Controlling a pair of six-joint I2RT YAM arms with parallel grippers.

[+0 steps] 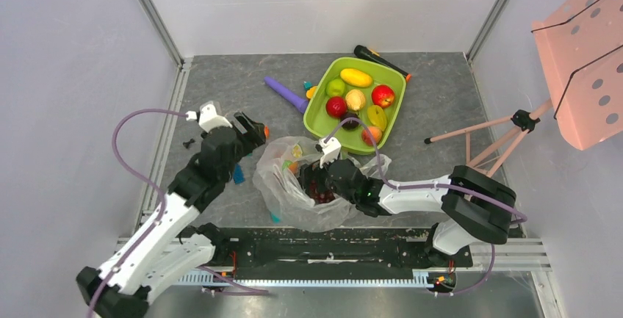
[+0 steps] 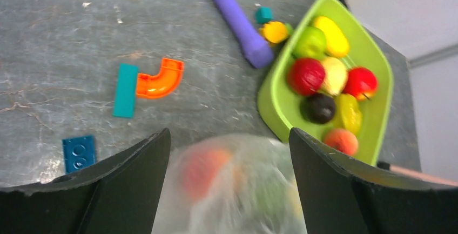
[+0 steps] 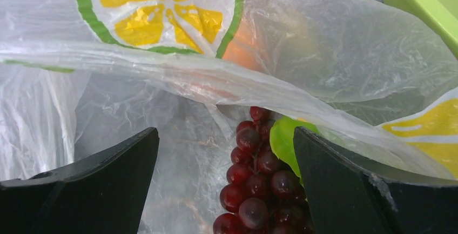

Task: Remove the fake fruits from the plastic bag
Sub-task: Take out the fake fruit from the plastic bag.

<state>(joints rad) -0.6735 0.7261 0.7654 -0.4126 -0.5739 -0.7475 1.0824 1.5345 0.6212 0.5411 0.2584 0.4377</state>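
Observation:
The transparent plastic bag [image 1: 294, 193], printed with lemon slices [image 3: 162, 1], lies crumpled at the near centre of the table. My right gripper [image 1: 323, 175] is inside its mouth and open [image 3: 225, 136]. A dark purple grape bunch [image 3: 259, 180] with a green leaf [image 3: 283, 142] lies between its fingers, nearer the right one. My left gripper [image 1: 253, 131] is open [image 2: 227, 136] just above the bag's far left side [image 2: 232, 196]. A blurred orange-red fruit [image 2: 200, 172] and a green one show through the film. Several fake fruits [image 1: 356, 77] lie in the lime-green tray [image 1: 317, 116].
A purple stick [image 1: 286, 94] lies left of the tray, a black tool [image 1: 378, 61] behind it. An orange curved block [image 2: 160, 77], a teal block [image 2: 125, 91] and a blue block [image 2: 79, 152] lie left of the bag. A pink stand [image 1: 514, 123] is at the right.

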